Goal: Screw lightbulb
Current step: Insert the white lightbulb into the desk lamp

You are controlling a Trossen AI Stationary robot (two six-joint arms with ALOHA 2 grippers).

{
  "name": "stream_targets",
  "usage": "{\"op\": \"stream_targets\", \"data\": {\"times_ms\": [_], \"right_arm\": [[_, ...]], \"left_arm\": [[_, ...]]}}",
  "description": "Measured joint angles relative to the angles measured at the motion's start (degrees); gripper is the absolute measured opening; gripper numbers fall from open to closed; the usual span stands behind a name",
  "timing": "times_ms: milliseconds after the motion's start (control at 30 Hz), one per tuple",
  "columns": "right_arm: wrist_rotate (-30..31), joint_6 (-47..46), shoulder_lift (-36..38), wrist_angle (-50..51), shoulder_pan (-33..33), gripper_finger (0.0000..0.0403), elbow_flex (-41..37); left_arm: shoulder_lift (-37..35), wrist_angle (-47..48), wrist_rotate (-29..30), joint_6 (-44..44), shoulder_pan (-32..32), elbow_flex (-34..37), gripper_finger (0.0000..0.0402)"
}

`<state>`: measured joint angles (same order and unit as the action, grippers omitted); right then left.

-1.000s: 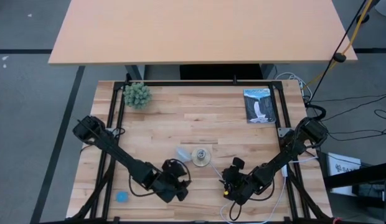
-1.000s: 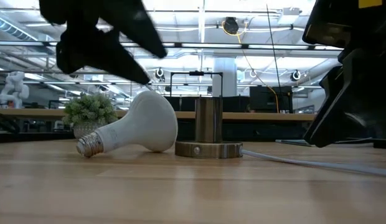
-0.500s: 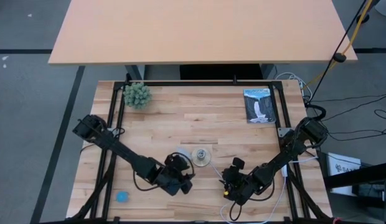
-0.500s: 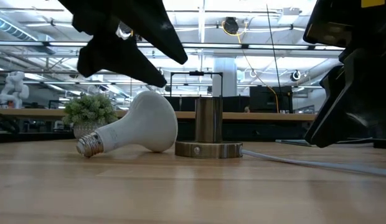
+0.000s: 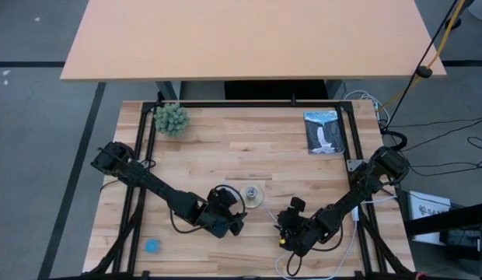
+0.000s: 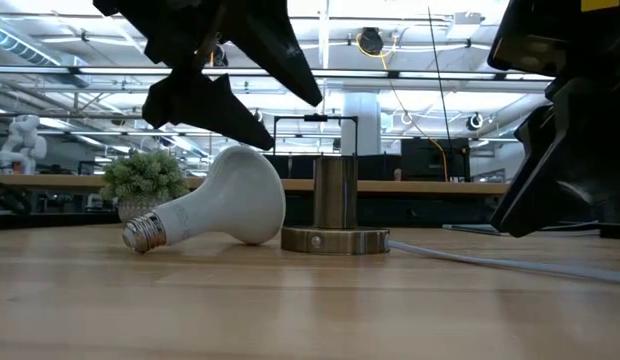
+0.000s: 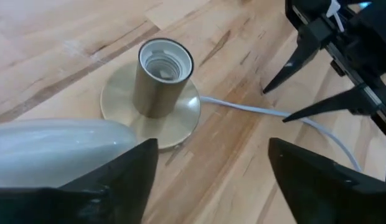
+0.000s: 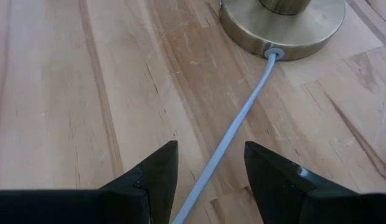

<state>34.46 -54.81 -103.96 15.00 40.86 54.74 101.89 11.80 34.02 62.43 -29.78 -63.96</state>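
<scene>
High view: the left claw [image 5: 228, 214] sits near the middle of the counter [image 5: 210, 148], toward its front edge, directly over the spot where the lightbulb lies, so the bulb is hidden here. The socket [image 5: 251, 194] stands just beside it. The right claw [image 5: 291, 216] waits closer to the front edge, on the socket's other side. A small plant [image 5: 172, 118] stands at the far left corner, a booklet [image 5: 324, 131] toward the far right corner, and a blue disc [image 5: 152, 246] near the front left corner.

Low view: the lightbulb [image 6: 215, 208] lies on its side on the counter, dome touching or just beside the socket base [image 6: 335, 239], screw thread pointing away from it. The left claw [image 6: 245, 90] hangs above the dome, fingers spread wide, not touching it.

Left wrist view: the bulb's dome [image 7: 62, 146] shows next to one finger [image 7: 103, 180]; the socket mouth [image 7: 165, 60] stands open and empty. The cord [image 7: 292, 121] runs off from the base.

Right wrist view: the right claw [image 8: 208, 177] is partly open and holds nothing; the cord [image 8: 236, 137] passes between its fingers.

Step in hand: approach for the grasp. The next move calls for lowering the left claw around the dome, closing, lifting, then turning the thread downward over the socket mouth.
</scene>
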Motion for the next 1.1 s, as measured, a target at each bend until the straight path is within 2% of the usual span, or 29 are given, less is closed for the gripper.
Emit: {"op": "stream_targets", "data": {"times_ms": [167, 700, 1100], "right_arm": [[0.00, 0.00, 0.00, 0.02, 0.11, 0.0176, 0.00], [0.00, 0.02, 0.02, 0.04, 0.11, 0.0176, 0.00], [0.01, 0.39, 0.02, 0.04, 0.12, 0.0176, 0.02]], "left_arm": [[0.00, -0.01, -0.45, 0.00, -0.09, 0.00, 0.0349], [0.00, 0.04, -0.52, 0.04, 2.11, 0.00, 0.0353], [-1.62, 1.12, -9.06, -0.11, 1.62, -0.02, 0.0353]]}}
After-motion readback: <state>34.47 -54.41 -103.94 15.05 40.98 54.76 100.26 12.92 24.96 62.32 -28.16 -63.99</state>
